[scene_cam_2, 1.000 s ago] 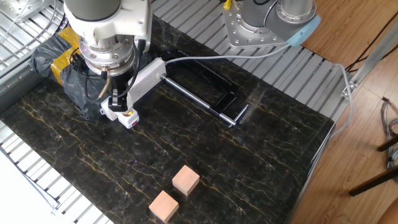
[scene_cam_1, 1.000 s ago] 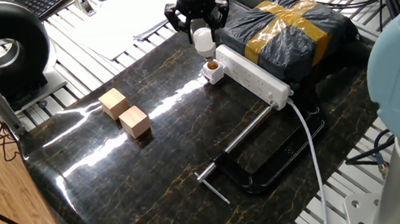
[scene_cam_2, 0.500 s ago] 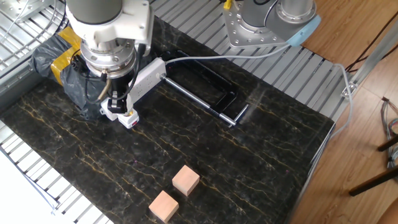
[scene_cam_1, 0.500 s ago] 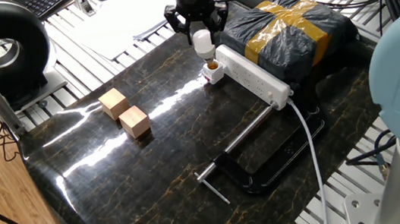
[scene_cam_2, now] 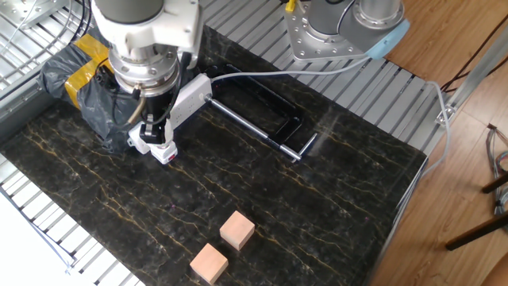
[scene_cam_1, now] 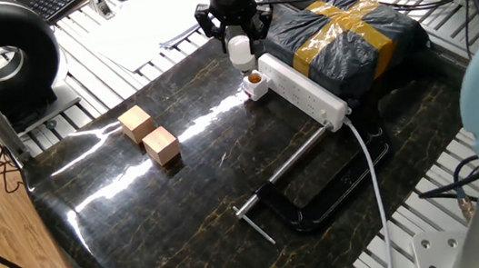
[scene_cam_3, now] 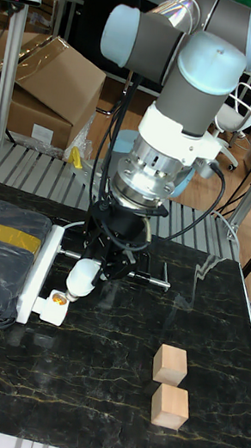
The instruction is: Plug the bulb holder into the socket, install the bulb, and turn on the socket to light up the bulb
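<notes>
Pincer (scene_cam_1: pixel 240 46) narrowly clamped around the bulb (scene_cam_1: pixel 241 54), just above the bulb holder (scene_cam_1: pixel 255 83), apart.

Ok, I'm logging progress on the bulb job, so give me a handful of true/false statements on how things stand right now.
1. The hand holds the bulb. True.
2. The bulb is screwed into the holder. False: it hangs above the holder, whose copper opening shows empty.
3. The holder sits at the end of the socket. True.
4. The two wooden cubes are stacked. False: they sit side by side on the table.
5. The black clamp grips the bulb. False: it lies near the socket's cable end.
</notes>
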Robot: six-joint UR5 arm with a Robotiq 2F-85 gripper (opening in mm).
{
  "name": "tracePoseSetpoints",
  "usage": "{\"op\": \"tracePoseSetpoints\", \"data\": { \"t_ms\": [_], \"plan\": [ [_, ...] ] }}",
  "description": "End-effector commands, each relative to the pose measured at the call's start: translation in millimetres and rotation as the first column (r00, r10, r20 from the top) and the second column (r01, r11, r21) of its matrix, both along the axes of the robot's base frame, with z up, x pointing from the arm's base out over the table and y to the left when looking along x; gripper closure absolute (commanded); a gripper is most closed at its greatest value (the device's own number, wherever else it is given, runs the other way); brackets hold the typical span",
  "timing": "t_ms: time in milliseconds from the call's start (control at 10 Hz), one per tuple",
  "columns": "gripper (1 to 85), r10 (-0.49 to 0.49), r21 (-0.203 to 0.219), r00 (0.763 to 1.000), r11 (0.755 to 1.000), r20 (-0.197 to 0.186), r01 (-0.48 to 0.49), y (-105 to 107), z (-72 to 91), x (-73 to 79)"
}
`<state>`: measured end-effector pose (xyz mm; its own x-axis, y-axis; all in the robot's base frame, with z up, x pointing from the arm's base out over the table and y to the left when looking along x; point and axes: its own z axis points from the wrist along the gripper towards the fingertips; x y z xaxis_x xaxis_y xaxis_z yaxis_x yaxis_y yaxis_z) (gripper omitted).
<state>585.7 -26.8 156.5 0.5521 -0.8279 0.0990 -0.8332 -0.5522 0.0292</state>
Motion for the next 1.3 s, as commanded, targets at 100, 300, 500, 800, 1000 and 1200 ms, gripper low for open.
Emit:
{"op": "tracePoseSetpoints", "data": {
  "t_ms": [100,300,500,800,1000,1200],
  "plan": [
    [84.3,-0.026,0.019,0.998,1.000,0.049,0.025,1.5,2.9,5.2],
    [84.3,-0.023,0.022,0.998,1.000,0.050,0.022,0.8,2.0,3.9],
    [84.3,-0.017,0.014,0.998,1.000,0.056,0.016,-4.3,0.9,1.5],
    [84.3,-0.017,0.018,0.998,1.000,0.065,0.015,-7.4,-2.3,-0.8],
    [84.3,0.013,0.014,0.997,1.000,0.072,-0.014,-9.3,-4.4,-1.7],
    [84.3,0.049,0.016,0.995,0.999,0.082,-0.050,-6.2,-5.7,1.0]
  ]
}}
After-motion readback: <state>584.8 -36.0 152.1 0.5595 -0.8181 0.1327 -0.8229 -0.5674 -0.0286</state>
